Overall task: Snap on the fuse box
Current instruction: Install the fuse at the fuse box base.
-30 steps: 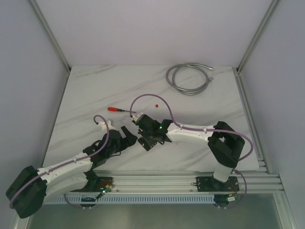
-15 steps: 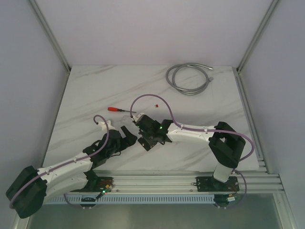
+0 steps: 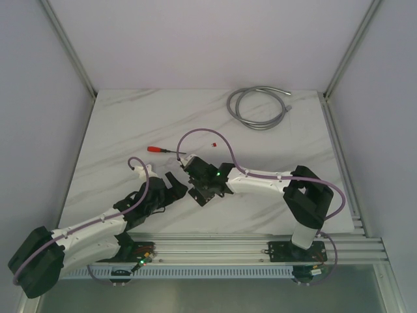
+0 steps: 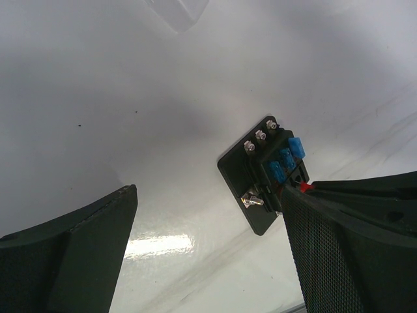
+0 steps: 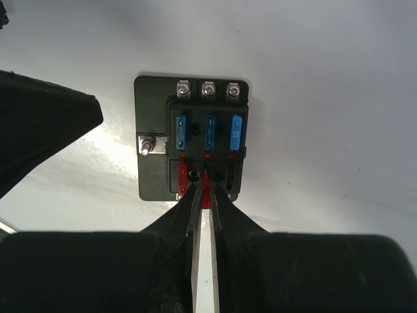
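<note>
The fuse box (image 3: 203, 195) is a black square block lying flat on the table between the two grippers. In the right wrist view the fuse box (image 5: 156, 176) shows three blue fuses (image 5: 208, 130) in its far row and a red fuse (image 5: 182, 176) seated in the near row. My right gripper (image 5: 206, 188) is shut on a small red fuse (image 5: 206, 197), held at the middle slot of the near row. My left gripper (image 4: 208, 215) is open and empty just left of the fuse box (image 4: 251, 179). In the top view the left gripper (image 3: 177, 188) sits beside the box.
A red-handled screwdriver (image 3: 156, 149) lies behind the grippers. A tiny loose red fuse (image 3: 212, 143) lies near it. A coiled grey cable (image 3: 257, 107) rests at the back right. The left gripper's finger (image 5: 45, 124) shows at the left of the right wrist view.
The right arm has stayed still over the fuse box. The left arm has not moved.
</note>
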Motion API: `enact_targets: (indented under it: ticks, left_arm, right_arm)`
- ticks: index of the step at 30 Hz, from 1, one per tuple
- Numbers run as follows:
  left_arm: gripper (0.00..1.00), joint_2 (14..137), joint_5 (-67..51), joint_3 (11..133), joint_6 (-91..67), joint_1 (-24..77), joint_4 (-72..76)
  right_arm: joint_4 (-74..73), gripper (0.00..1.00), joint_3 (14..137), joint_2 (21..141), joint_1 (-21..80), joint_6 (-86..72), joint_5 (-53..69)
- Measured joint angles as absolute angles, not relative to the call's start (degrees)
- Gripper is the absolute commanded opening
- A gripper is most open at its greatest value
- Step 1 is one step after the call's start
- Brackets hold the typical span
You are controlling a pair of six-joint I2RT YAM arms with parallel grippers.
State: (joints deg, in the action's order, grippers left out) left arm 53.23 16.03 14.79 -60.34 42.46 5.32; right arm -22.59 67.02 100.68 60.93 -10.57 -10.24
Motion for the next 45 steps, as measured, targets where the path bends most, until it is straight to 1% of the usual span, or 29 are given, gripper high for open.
enact_targets:
  ticks: [18, 20, 26, 30, 32, 38, 45]
  left_arm:
    - [1.00, 54.11, 15.22, 14.79, -60.31, 42.44, 6.02]
    - [1.00, 54.22, 15.20, 14.79, -60.31, 42.44, 6.04]
    - [1.00, 54.33, 15.09, 14.79, -60.34, 42.44, 6.22]
    - [1.00, 54.33, 14.96, 14.79, -60.34, 42.44, 6.37]
    - [1.00, 54.33, 14.94, 14.79, -60.34, 42.44, 6.37]
    - [1.00, 54.33, 14.79, 14.79, -60.34, 42.44, 6.39]
    - [1.00, 54.33, 14.59, 14.79, -60.34, 42.44, 6.39]
  right_arm:
    - [-23.73, 0.00, 67.02, 100.68, 61.28, -10.24, -10.98]
    - [-23.97, 0.05, 67.02, 100.68, 61.34, -10.02, -10.98]
    - [-24.77, 0.12, 67.81, 101.80, 61.56, -9.67, -10.79]
    - [-25.06, 0.23, 68.66, 102.54, 61.58, -9.58, -10.81]
    - [-25.06, 0.27, 68.75, 102.63, 61.60, -9.54, -10.79]
    - [-25.08, 0.32, 68.75, 102.63, 61.63, -9.61, -10.81]
    - [-24.43, 0.32, 68.73, 101.03, 61.63, -9.85, -10.83]
